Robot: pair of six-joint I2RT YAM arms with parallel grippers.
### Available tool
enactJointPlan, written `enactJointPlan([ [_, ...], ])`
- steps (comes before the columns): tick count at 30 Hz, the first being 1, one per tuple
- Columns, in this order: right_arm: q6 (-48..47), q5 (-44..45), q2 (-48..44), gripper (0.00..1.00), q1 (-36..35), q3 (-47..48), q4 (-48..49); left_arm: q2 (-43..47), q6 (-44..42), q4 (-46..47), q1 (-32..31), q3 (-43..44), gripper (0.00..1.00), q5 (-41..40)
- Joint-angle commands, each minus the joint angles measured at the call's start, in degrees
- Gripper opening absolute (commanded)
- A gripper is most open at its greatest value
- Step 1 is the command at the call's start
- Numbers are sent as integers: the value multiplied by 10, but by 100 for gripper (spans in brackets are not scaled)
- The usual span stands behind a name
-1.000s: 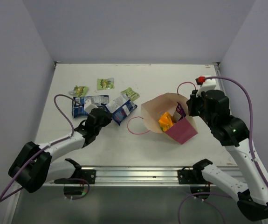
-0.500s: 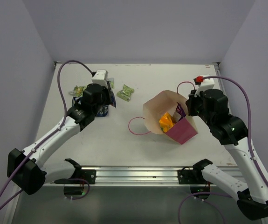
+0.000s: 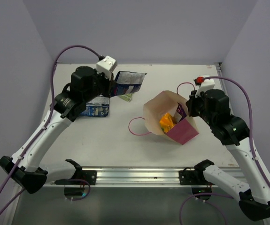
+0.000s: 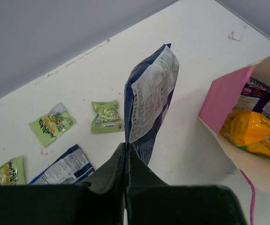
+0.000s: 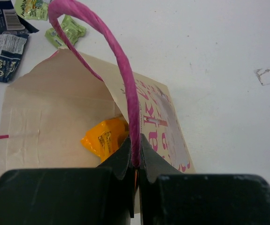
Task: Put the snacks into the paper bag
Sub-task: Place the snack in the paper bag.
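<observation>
My left gripper (image 3: 112, 84) is shut on a dark blue packet (image 3: 130, 81) and holds it in the air, left of the paper bag (image 3: 154, 108). In the left wrist view the packet (image 4: 149, 101) hangs upright from the closed gripper (image 4: 126, 147). The bag stands open with an orange packet (image 3: 166, 122) and a purple packet (image 3: 181, 110) inside. My right gripper (image 5: 135, 161) is shut on the bag's pink cord handle (image 5: 124, 89). A second dark blue packet (image 3: 97, 108) and three green packets (image 4: 52, 124) (image 4: 106, 116) (image 4: 5, 171) lie on the table.
The bag's other pink handle loop (image 3: 137, 126) lies on the table to the left of it. A red-topped white fitting (image 3: 203, 81) sits on my right gripper. Grey walls close the table at the back and both sides.
My left arm has risen from the table and swung back and right, lifting one dark blue packet off the pile. The right arm and the bag have stayed put.
</observation>
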State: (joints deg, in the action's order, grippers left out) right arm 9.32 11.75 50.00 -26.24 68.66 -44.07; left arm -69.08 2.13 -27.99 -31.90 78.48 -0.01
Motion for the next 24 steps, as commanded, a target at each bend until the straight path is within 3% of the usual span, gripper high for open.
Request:
enactJointPlan([
  [1,-3,-20,-2,0,-1,24,63,5,-59,-72,0,67,0,90],
  [12,-2,-25,1,0,0,21,66,6,-92,-187,-11,191,0,195],
  [24,0,-29,2,0,-1,19,66,17,-97,-217,-12,208,0,282],
])
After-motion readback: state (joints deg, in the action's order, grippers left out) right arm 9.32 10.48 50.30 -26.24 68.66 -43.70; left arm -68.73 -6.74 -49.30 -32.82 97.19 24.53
